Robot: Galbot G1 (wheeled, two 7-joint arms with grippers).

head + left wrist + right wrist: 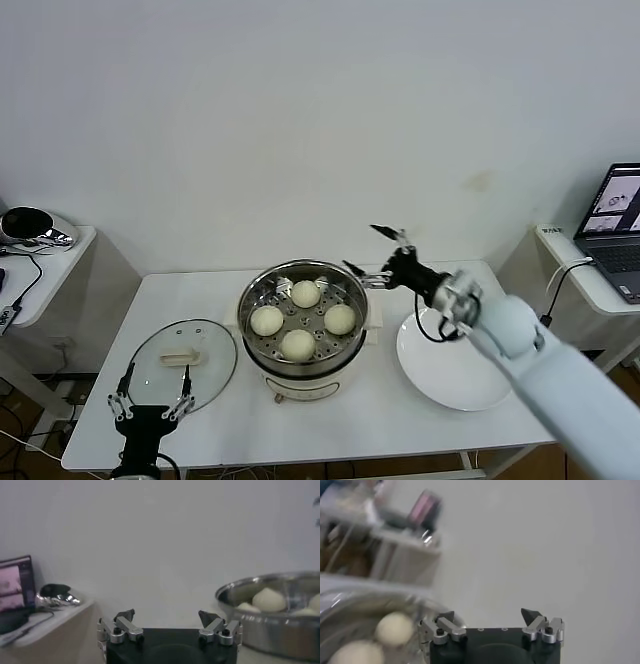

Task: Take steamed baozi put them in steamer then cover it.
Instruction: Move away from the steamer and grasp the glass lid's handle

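Note:
The steamer [252,303] stands mid-table, uncovered, and several steamed baozi [306,293] lie on its perforated tray. Left of it the cover [212,348] lies flat on the table, its cream handle up. My left gripper [157,370] is open and empty at the cover's near edge. In the left wrist view that gripper [166,615] faces along the table, with the steamer [270,630] and baozi [269,600] off to one side. My right gripper [361,247] hangs open and empty above the steamer's right rim. The right wrist view shows the right gripper [489,614] with baozi [394,628] below.
A bare white plate [450,370] lies right of the steamer, under my right arm. A laptop [615,225] sits on a side table at the far right. Another side table at the far left holds a shiny metal object [30,225]. A white wall runs behind.

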